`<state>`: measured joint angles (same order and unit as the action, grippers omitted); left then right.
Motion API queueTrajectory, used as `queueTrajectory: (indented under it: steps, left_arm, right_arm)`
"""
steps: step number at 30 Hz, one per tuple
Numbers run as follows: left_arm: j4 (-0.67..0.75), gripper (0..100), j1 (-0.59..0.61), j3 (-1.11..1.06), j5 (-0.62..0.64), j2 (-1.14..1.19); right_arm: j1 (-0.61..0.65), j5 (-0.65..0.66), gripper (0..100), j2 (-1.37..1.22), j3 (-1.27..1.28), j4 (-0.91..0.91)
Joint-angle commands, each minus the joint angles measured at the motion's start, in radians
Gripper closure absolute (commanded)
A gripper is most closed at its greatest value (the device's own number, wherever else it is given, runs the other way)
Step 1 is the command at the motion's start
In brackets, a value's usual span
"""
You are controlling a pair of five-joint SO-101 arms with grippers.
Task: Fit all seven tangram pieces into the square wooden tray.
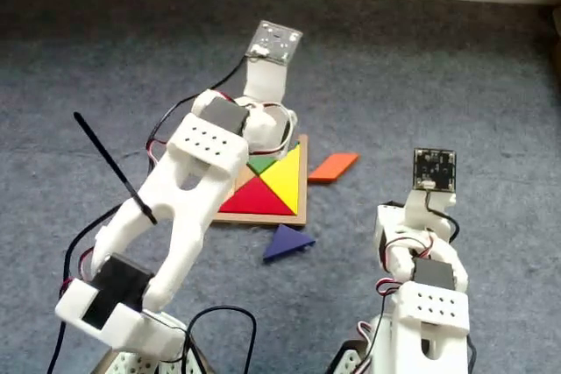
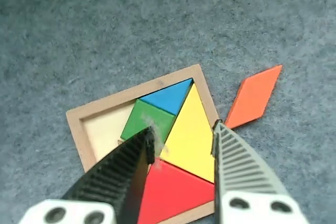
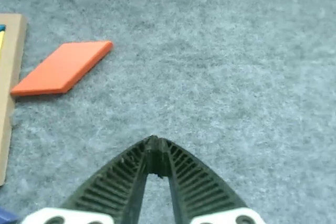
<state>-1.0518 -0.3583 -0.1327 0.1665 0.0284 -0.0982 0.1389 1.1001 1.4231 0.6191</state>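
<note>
1. Two claws: left claw (image 2: 182, 132) spread, empty; right claw (image 3: 153, 141) clenched, empty, over carpet (image 3: 236, 51).
2. One tray (image 2: 105, 103), under left claw.
3. Two big triangles in tray, under left claw: yellow triangle (image 2: 191, 135), red triangle (image 2: 173, 190).
4. One parallelogram (image 2: 253, 96) outside tray, ahead of right claw.
5. One purple triangle (image 1: 287, 241) outside tray, apart from both claws.
6. One blue triangle (image 2: 168, 97), one green square (image 2: 144, 121), in tray at left claw's tips.

No word, number or sign can be read anywhere; the tray (image 1: 303, 192) and the orange piece (image 1: 333, 166) off its 3 o'clock side have plain faces.
</note>
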Motion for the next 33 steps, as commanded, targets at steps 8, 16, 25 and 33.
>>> queueTrajectory:
  steps: [8,16,25,33]
  left_arm:
    - [-0.114,81,-0.142,0.432,-0.158,0.414]
    - [-0.288,81,-0.216,0.852,-0.158,0.750]
    - [-0.430,81,-0.211,1.265,-0.158,1.067]
    - [-0.566,91,-0.217,1.538,-0.158,1.218]
  right_arm:
    - [-0.154,-0.133,99.2,0.016,-0.007,-0.093]
    - [-0.150,-0.132,99.2,0.016,-0.007,-0.120]
    - [-0.148,-0.127,99.2,0.016,-0.007,-0.120]
    - [-0.148,-0.126,99.2,0.016,-0.007,-0.120]
